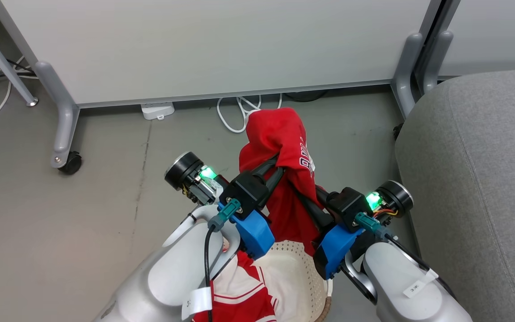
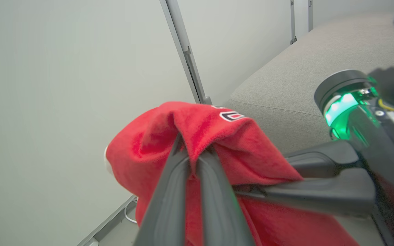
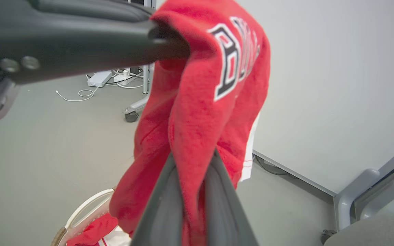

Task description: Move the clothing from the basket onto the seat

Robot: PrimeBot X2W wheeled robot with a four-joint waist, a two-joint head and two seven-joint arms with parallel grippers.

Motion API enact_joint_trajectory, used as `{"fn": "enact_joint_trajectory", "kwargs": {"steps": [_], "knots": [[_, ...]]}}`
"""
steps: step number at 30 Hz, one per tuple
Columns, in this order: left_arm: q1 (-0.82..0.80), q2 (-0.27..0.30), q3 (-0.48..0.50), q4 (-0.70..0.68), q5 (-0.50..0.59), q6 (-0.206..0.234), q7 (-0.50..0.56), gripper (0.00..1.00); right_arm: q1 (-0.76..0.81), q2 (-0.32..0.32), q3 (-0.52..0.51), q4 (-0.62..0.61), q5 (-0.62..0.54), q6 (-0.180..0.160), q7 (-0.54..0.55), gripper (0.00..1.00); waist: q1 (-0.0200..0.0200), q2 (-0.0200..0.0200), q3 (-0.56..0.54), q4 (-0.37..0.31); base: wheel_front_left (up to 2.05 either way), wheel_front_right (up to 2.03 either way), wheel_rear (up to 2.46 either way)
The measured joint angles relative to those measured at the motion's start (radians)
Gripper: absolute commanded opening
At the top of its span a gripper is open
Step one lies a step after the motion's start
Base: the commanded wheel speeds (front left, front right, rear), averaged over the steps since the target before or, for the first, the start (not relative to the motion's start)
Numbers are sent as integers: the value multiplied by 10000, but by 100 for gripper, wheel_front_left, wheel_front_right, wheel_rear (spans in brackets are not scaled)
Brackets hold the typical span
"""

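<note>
The red jersey point(image 1: 280, 134), with white-edged dark lettering, hangs in the air above the basket point(image 1: 300, 264), bunched over both grippers. My left gripper point(image 1: 279, 164) is shut on a fold of it near the top; in the left wrist view the left gripper point(image 2: 193, 152) pinches the jersey point(image 2: 217, 136). Lower on the right side, my right gripper point(image 1: 303, 193) is shut on the cloth; in the right wrist view the right gripper point(image 3: 192, 160) holds the jersey point(image 3: 210, 102) between its fingers. A red-and-white garment point(image 1: 239, 290) lies in the basket. The grey seat point(image 1: 476, 179) stands to the right.
A white partition panel point(image 1: 213, 44) on grey castered feet point(image 1: 67, 156) stands behind the jersey. White cables point(image 1: 239, 109) and a power strip point(image 1: 157, 110) lie on the floor at its base. Open grey floor point(image 1: 61, 232) spreads to the left.
</note>
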Motion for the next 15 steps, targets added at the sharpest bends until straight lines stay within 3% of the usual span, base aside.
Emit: {"fn": "enact_joint_trajectory", "kwargs": {"steps": [15], "knots": [[106,-10,40,27,0,-38,0,0,3,2,173,0,468,0,-2,0,-1,0,-148,-94,0,0,0]]}}
